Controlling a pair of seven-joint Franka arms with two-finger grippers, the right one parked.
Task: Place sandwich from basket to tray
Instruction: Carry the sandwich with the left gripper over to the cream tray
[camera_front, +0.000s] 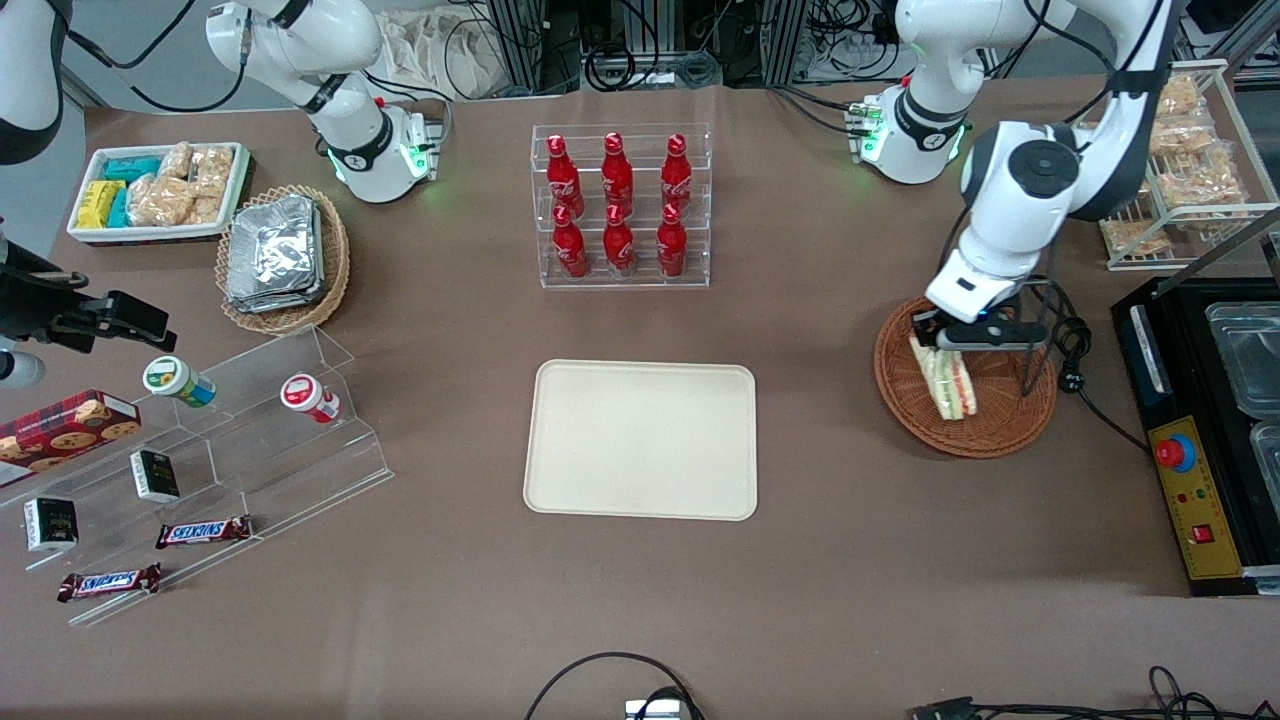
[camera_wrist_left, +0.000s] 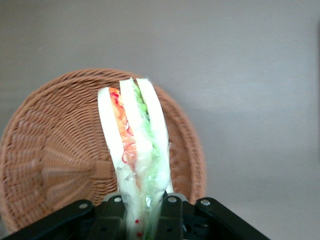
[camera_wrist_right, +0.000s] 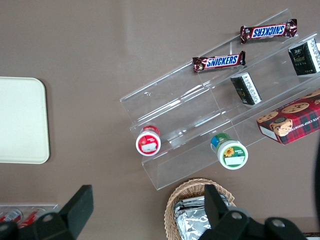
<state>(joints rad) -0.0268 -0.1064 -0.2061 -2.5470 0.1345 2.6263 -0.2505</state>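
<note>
Over the basket (camera_front: 1000, 420), toward the working arm's end of the bench (camera_front: 640, 600), the left arm's end effector (camera_front: 950, 340) is closed on the sandwich (camera_front: 948, 380), pinching its upper end between both fingers. From the front the wedge hangs down from that grip, its lower tip close above the woven floor; whether it touches the weave cannot be told. In the left wrist view the sandwich (camera_wrist_left: 135, 150) runs out from between the two black fingers (camera_wrist_left: 172, 215), showing three pale bread layers with red-orange filling on one side and green on the other under clear wrap, and the reddish-brown basket (camera_wrist_left: 55, 160) lies beneath it with nothing else inside.

Taking the tray (camera_front: 640, 438) as the landmark: it lies flat near the middle of the bench, bare, and well apart from the basket, which sits off toward the working arm's end and a little farther from the front camera. Farther from that camera than the tray stands a clear rack of red bottles (camera_front: 620, 205). Toward the parked arm's end of the tray is a stepped clear display stand (camera_front: 250, 440) with two small round cups, small dark boxes and chocolate bars (camera_front: 205, 531). Farther from the camera than that stand sits a lighter wicker basket with foil packs (camera_front: 280, 255), beside a white bin of snack packets (camera_front: 160, 190).
</note>
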